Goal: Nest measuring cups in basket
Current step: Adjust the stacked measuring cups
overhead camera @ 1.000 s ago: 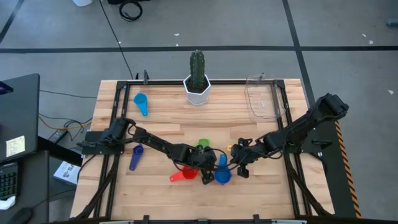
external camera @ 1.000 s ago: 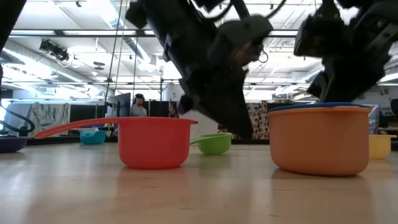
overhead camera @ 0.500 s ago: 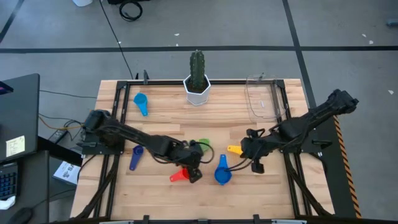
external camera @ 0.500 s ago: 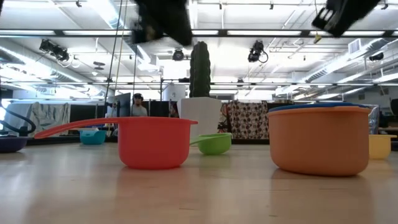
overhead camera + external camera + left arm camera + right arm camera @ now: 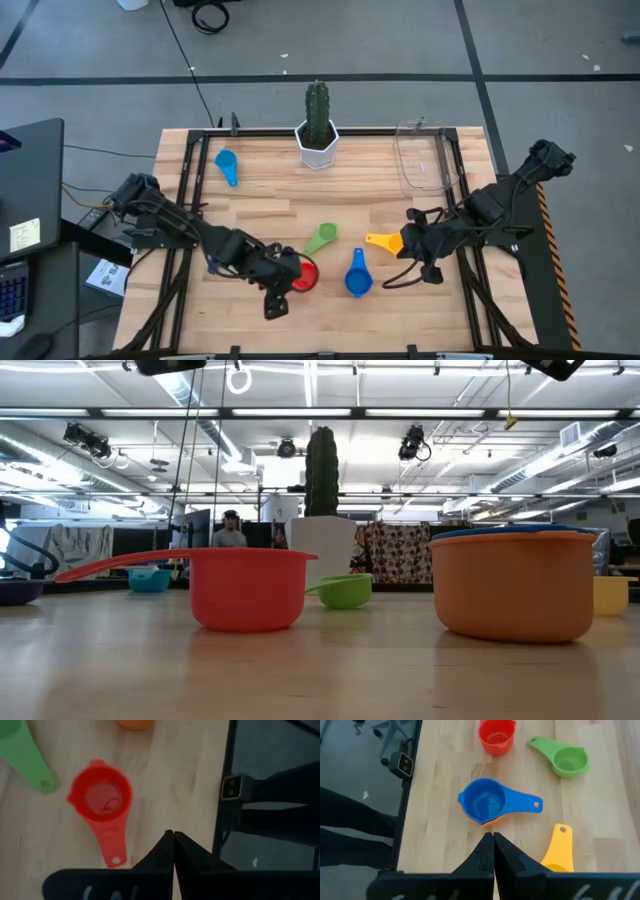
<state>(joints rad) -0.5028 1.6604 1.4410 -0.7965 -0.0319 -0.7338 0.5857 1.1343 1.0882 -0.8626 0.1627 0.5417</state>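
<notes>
On the table's near half, a blue measuring cup (image 5: 357,281) sits nested inside an orange one (image 5: 515,585). A red cup (image 5: 304,277), a green cup (image 5: 320,238) and a yellow cup (image 5: 380,241) stand on their bases around it, and a light blue cup (image 5: 226,163) lies at the far left. The clear basket (image 5: 422,158) stands at the far right. My left gripper (image 5: 275,303) hangs shut above the near edge, just left of the red cup (image 5: 100,797). My right gripper (image 5: 432,270) hangs shut, right of the blue cup (image 5: 485,802) and the yellow cup.
A white faceted pot with a green cactus (image 5: 317,120) stands at the middle of the far edge. A dark purple cup (image 5: 15,592) shows at the low view's left edge. Black frame rails (image 5: 187,170) run along the table's sides.
Both grippers have risen from table height beside the blue and orange cups and drawn apart, staying shut. The left one has gone toward the near left, past the red cup. The right one has gone toward the right edge. The cups have stayed where they were.
</notes>
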